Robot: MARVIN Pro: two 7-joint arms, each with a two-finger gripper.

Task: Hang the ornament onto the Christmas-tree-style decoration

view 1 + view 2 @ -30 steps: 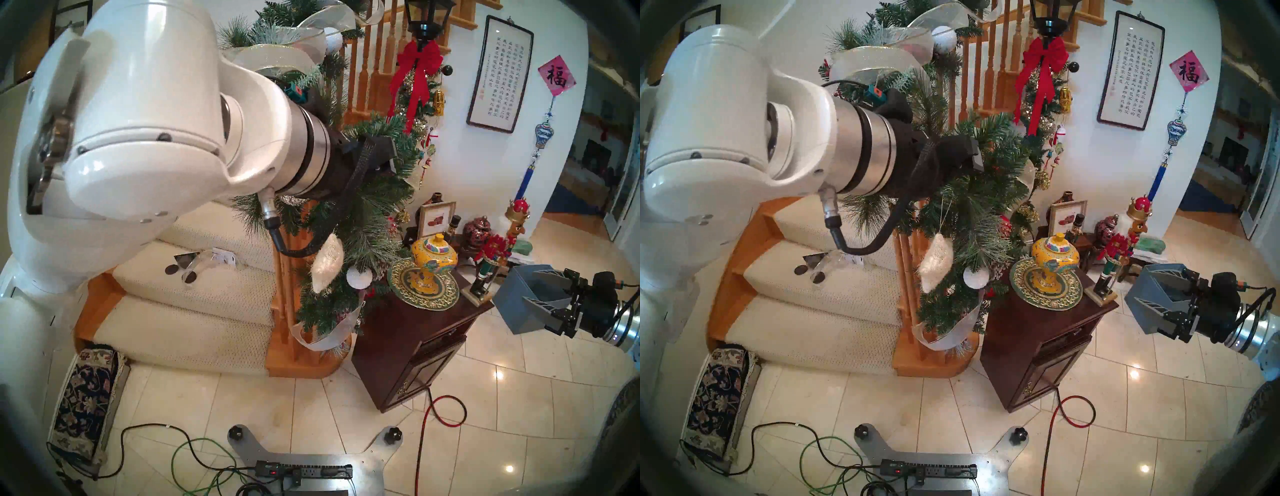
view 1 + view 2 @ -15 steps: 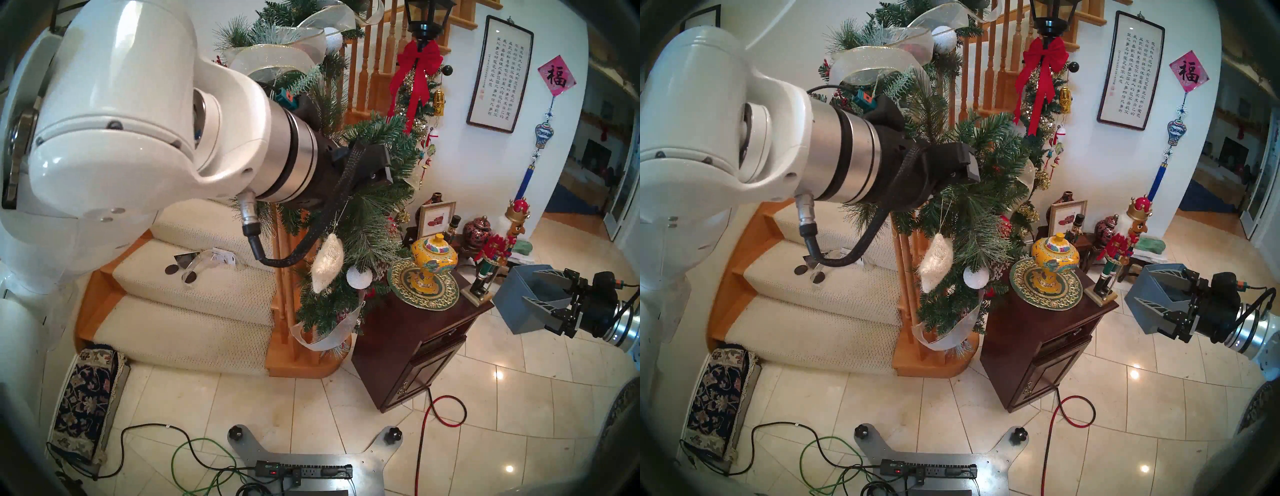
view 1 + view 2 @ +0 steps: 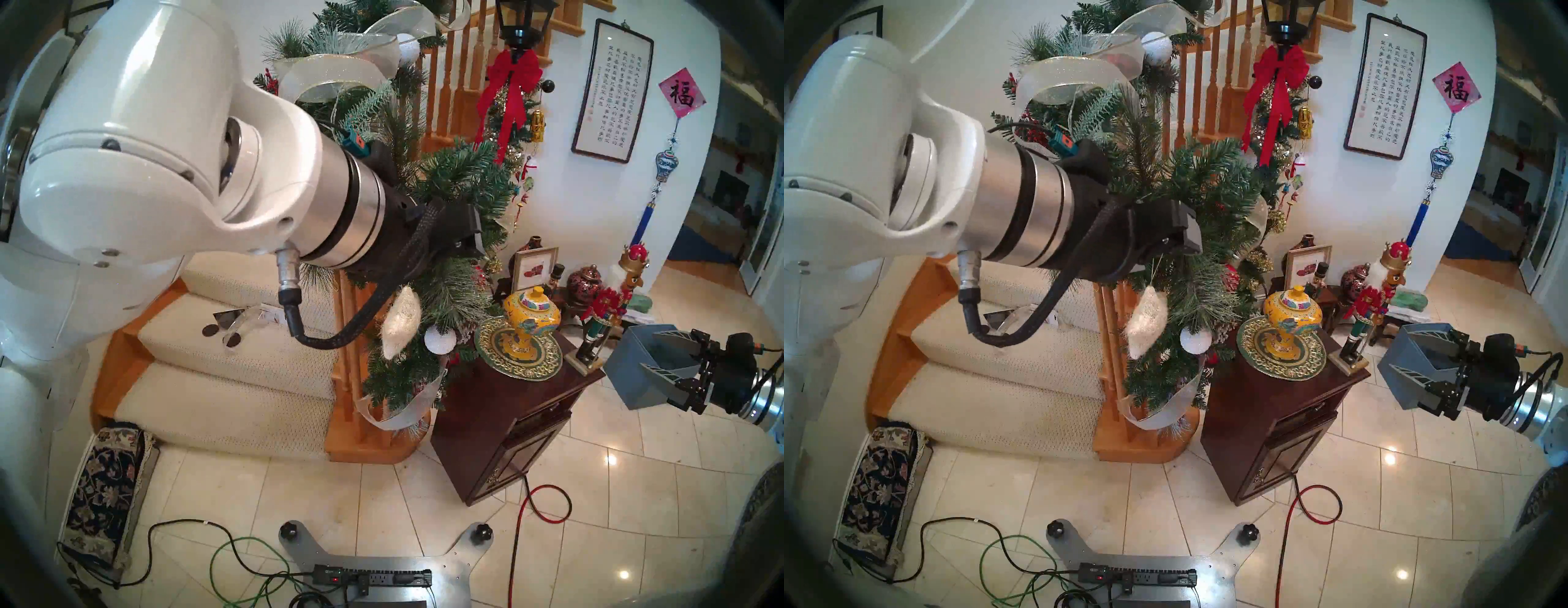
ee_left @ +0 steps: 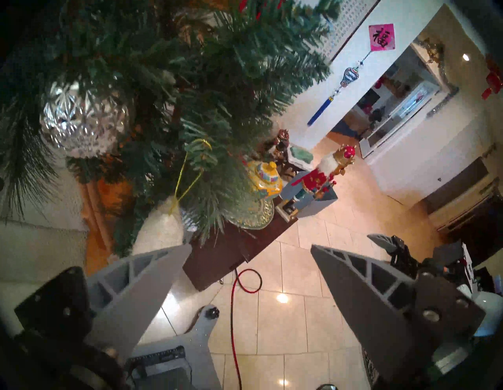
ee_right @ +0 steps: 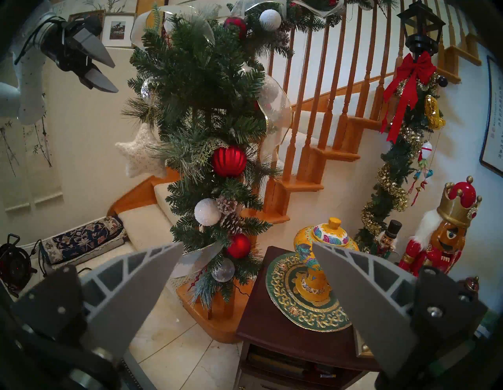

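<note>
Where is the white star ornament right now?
In the right wrist view, the star ornament hangs on the green garland's left side, below the silver ball, clear of the open left gripper.

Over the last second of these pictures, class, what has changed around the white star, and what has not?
The left hand, open and empty, has tipped a little downward beside the garland; it took hold of nothing. The white star hangs as before from its gold loop on a branch. The right hand stayed open and still.

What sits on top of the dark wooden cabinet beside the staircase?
On the cabinet: a green-gold round mat, on it a yellow lidded jar. The right gripper's finger covers the top's right side.
</note>
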